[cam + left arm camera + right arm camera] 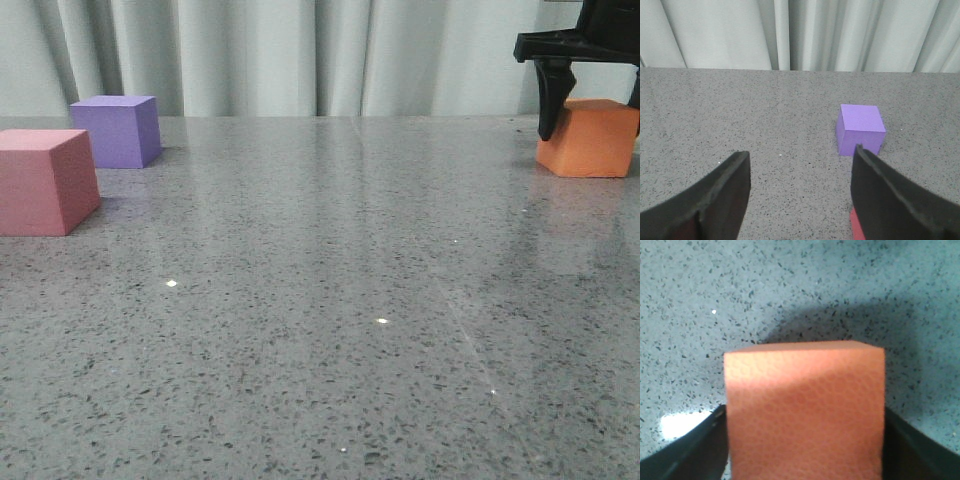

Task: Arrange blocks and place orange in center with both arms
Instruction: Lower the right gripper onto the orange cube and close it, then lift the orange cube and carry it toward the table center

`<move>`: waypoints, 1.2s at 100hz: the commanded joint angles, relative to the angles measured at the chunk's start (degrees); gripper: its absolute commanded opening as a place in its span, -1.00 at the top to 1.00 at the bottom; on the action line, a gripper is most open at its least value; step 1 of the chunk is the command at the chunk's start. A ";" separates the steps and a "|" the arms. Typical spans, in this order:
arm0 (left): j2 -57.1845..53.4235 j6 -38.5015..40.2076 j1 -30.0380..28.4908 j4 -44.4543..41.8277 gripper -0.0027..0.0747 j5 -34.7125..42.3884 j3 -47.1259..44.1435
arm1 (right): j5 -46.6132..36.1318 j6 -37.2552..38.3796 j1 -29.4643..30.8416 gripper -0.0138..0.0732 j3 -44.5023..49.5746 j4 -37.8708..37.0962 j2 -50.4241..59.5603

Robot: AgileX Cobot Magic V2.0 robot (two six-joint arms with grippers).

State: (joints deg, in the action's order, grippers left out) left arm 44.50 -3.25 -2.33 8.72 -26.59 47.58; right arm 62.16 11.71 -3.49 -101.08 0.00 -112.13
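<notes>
The speckled grey bench [330,330] carries everything, with a pale curtain [300,55] hanging behind it. Taking the orange cube [590,138] as the landmark: it sits at the far right of the bench, resting on the surface, while the pink-red cube [45,182] and the purple cube [118,130] both stand well apart from it, far off to its left, the purple one just behind the pink-red one.

The right hand [590,95] has its dark fingers down on either side of the orange cube; in the right wrist view they sit flush against its two flanks, though how firmly it is closed on the cube, if at all yet, cannot be told. The left hand [800,195] stands partly open, holding nothing, with the purple cube ahead of it, across the bench from the orange one.

The step in hand seems to be the pick-up of the orange cube. Next would likely be a lift and a carry leftward towards the bench's middle.
</notes>
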 commanded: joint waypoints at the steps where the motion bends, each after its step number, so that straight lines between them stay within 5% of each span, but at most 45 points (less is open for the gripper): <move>1: -0.01 -0.04 0.31 0.71 -0.15 4.39 2.06 | -1.99 -0.04 0.34 -0.34 -1.78 -0.65 2.98; 27: -0.01 -0.04 0.31 0.71 -0.15 4.39 2.06 | -1.99 -0.04 0.34 0.15 -1.78 -0.70 2.98; 77: -0.01 -0.04 0.31 0.71 -0.15 4.39 2.06 | 4.12 -0.04 -1.95 0.15 -7.19 1.64 5.36; 120: -0.01 -0.04 0.31 1.53 -0.15 4.27 2.06 | 11.22 -1.21 -15.74 0.15 -14.96 1.64 4.66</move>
State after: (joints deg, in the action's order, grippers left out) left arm 44.50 -3.25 -2.33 9.20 -26.49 47.58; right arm 71.24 10.12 -17.03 -113.91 1.49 -110.56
